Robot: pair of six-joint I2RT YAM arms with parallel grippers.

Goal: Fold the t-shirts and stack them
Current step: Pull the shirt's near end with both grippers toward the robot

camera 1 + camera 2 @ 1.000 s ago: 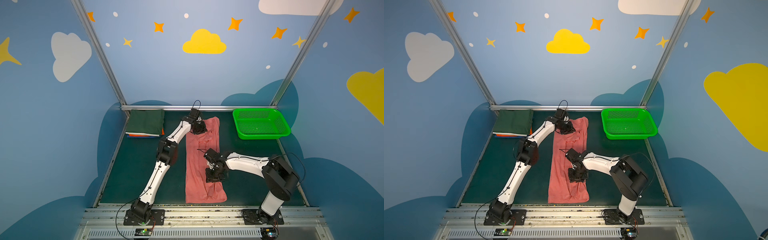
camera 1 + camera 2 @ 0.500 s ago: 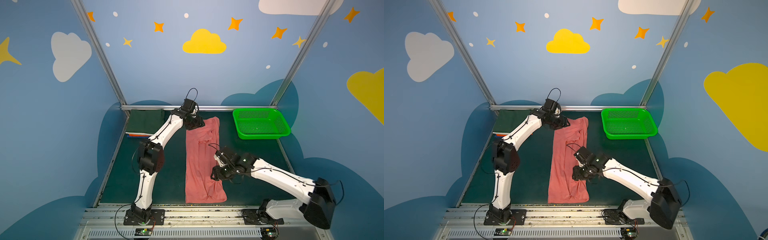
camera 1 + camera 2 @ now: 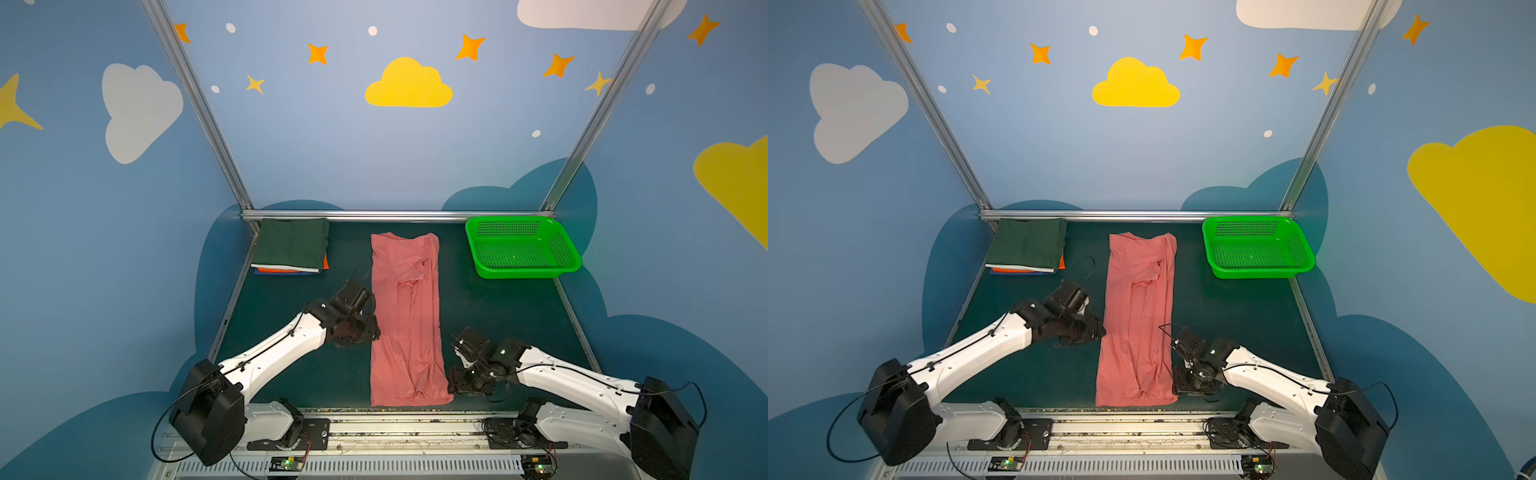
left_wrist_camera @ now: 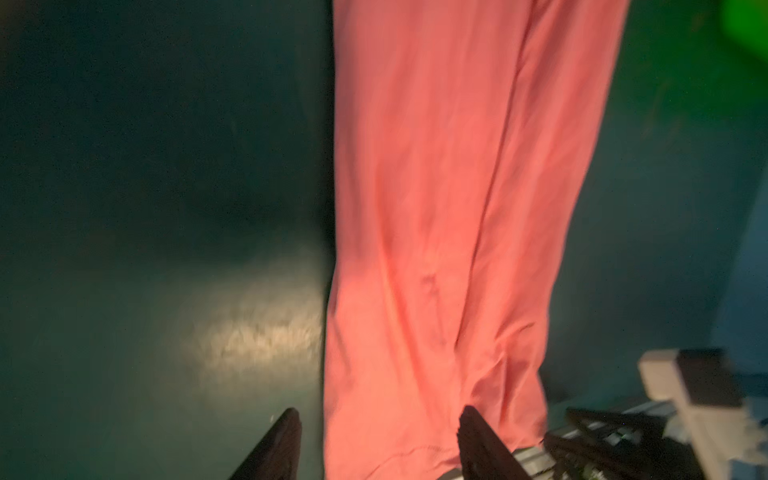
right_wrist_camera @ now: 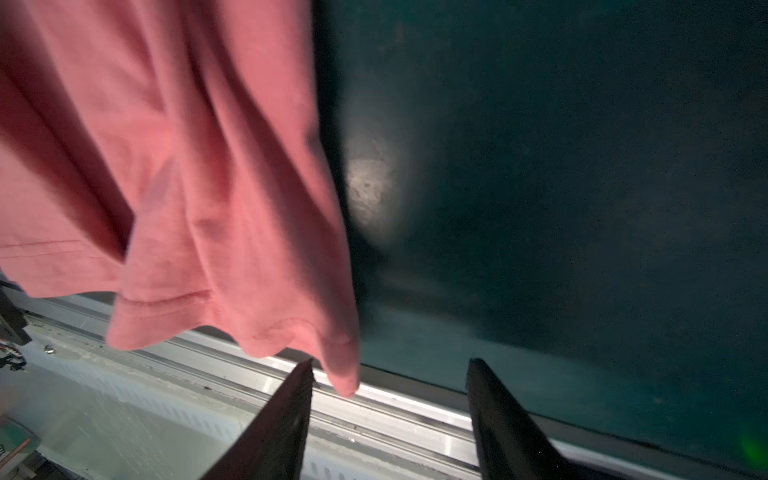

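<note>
Top views both show pink shirt [image 3: 405, 320] lying as a long narrow strip on dark table [image 3: 498, 316], bunched toward its near end. At shirt's left edge, about midway along, sits left gripper [image 3: 372, 328]; left wrist view shows its jaws apart, shirt edge between them, not clamped. By shirt's near right corner is right gripper [image 3: 455, 380], jaws apart, nothing in them. Left of shirt's far end: folded stack [image 3: 291, 249], dark green on top. Right of shirt's far end: green basket [image 3: 523, 272].
</note>
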